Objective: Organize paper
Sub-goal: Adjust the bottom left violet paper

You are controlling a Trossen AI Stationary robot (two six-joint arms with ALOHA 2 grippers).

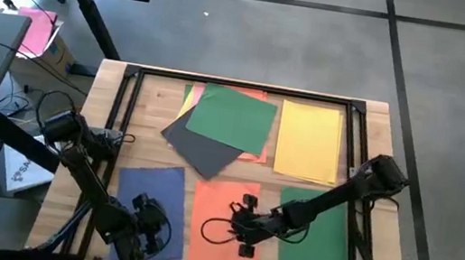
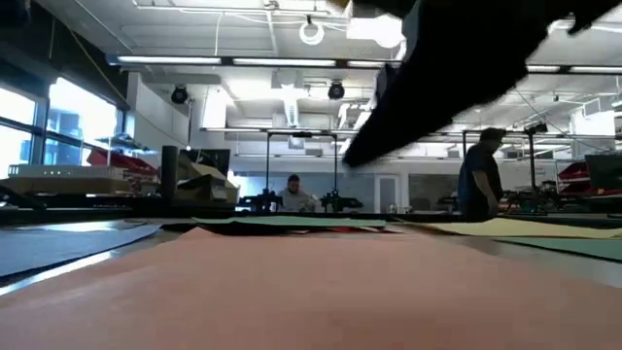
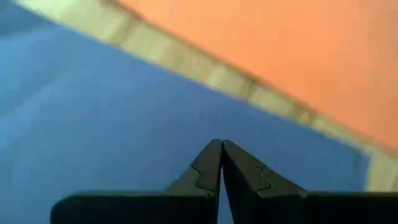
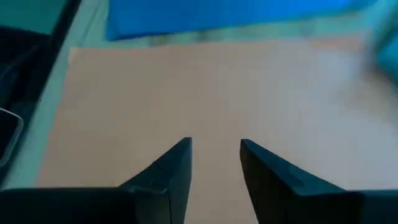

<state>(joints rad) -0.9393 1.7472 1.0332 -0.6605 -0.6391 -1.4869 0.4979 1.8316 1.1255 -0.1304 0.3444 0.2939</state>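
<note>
Hovering over the orange sheet (image 1: pixel 223 229) at lower centre, the right gripper (image 4: pixel 215 155) has its fingers parted and empty; the left gripper (image 3: pixel 221 163), fingers pressed together, sits over the blue sheet (image 1: pixel 153 194) at lower left.

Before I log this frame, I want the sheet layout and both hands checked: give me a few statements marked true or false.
1. The right hand is over the orange sheet. True.
2. The left hand is open wide. False: its fingers meet at the tips, above the blue sheet.
3. The green sheet at the far side lies on top of the dark grey sheet. True.
4. The yellow sheet is beneath the blue sheet. False: it lies apart, at the far right of the table.
5. The right hand grips paper. False: its fingers are apart with nothing between them.
</note>
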